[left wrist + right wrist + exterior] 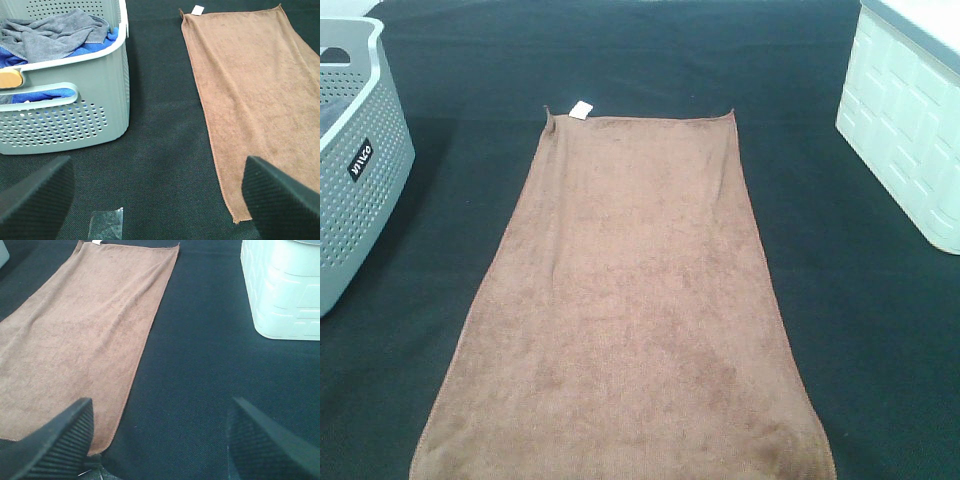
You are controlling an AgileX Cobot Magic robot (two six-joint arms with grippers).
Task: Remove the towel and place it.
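Note:
The brown towel (635, 300) lies flat and spread out on the black table, its long side running from front to back, with a small white tag (581, 110) at its far left corner. It also shows in the left wrist view (250, 90) and in the right wrist view (80, 335). Neither gripper shows in the high view. My left gripper (160, 200) is open and empty above the black cloth, left of the towel's near corner. My right gripper (160, 440) is open and empty above the table, right of the towel's near right corner.
A grey perforated basket (360, 170) stands at the left edge; in the left wrist view it (75, 115) holds grey and blue cloths (55, 35). A white box (910, 120) stands at the right. A scrap of clear tape (106, 222) lies near the left gripper.

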